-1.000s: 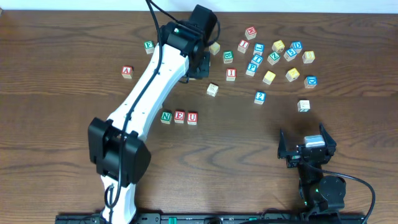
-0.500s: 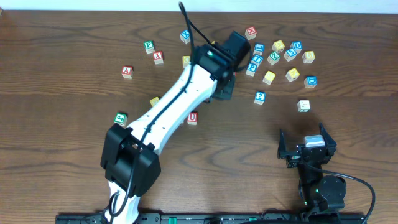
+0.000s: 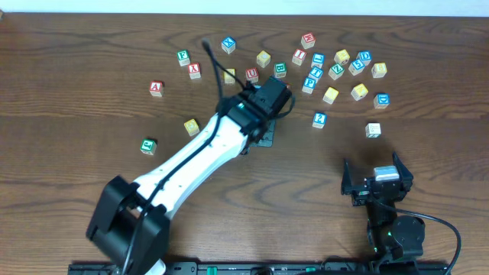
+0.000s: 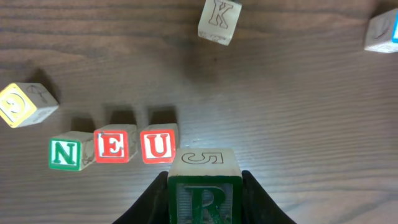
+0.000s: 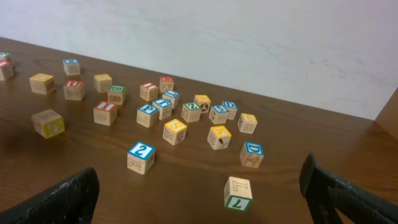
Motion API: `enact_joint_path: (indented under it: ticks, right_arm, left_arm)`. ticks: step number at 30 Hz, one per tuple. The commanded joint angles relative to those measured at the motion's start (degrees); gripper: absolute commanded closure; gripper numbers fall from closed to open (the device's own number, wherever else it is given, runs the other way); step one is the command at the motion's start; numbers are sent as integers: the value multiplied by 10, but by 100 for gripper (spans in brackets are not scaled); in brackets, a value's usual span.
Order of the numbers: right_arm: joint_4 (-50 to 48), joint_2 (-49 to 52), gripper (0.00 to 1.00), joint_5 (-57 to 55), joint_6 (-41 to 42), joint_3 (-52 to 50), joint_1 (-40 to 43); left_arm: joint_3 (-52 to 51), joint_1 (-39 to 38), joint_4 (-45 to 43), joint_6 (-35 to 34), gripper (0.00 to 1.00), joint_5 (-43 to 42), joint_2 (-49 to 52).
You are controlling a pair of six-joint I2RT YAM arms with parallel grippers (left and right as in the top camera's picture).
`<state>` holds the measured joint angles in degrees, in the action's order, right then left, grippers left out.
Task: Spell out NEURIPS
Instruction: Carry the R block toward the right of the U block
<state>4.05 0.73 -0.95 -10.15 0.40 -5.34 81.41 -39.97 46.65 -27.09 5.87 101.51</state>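
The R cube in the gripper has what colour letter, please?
Green; the R cube shows best in left wrist view.

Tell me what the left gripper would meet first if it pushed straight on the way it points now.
Probably bare table right beside the red U cube: the left gripper, shut on the green R cube, aims there. Depth is unclear, so the held cube might graze the U.

Evenly bright, lit from above; short soft shadow behind red U cube (image 4: 158,145); pale glare on table (image 4: 280,155) beside green R cube (image 4: 204,198).
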Motion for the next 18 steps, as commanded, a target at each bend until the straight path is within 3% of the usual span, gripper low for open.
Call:
enact_joint_path:
  ticks: [1,7,18]
  right_arm:
    - [2,-2,1,0,-4,-1,5]
    - [2,-2,1,0,-4,-1,5]
    - [2,-2,1,0,-4,-1,5]
  left_arm:
    - [-43,-2,-25,-37,92,-14,-9]
    - [-100,-2,-90,-39,88,-18,-8]
    - [-103,-2,-129,-37,84,-18,-2]
